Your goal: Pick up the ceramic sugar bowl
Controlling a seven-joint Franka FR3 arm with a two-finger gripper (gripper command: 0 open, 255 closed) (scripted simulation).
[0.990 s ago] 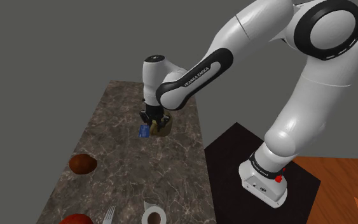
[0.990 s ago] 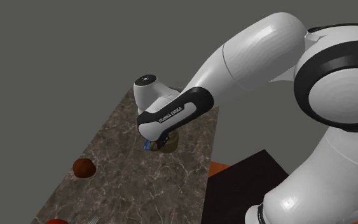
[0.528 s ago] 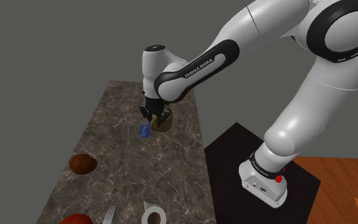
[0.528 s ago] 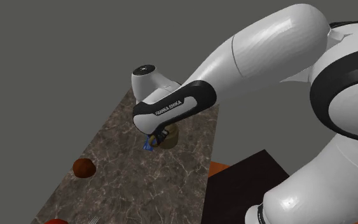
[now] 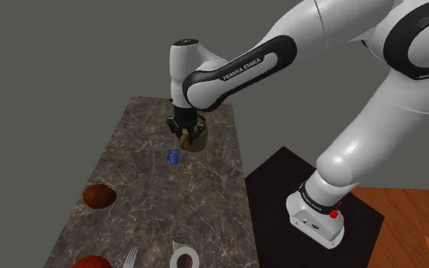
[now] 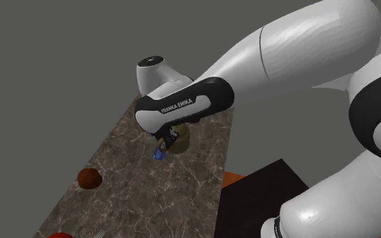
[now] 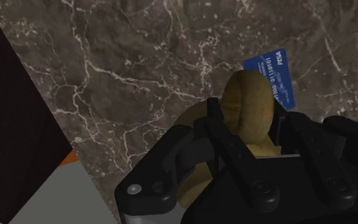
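Gripping the olive-brown sugar bowl (image 5: 195, 141) above the far part of the counter (image 5: 205, 199), beside a blue card (image 5: 173, 157), the fingers (image 7: 225, 143) clasp it firmly; a straight, level lift should prevent slipping.

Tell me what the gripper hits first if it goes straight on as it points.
The gripper is shut on the tan sugar bowl, so the bowl leads. Beyond it lies the marbled countertop, with the blue card partly behind the bowl; it might touch the card first, depth unclear.
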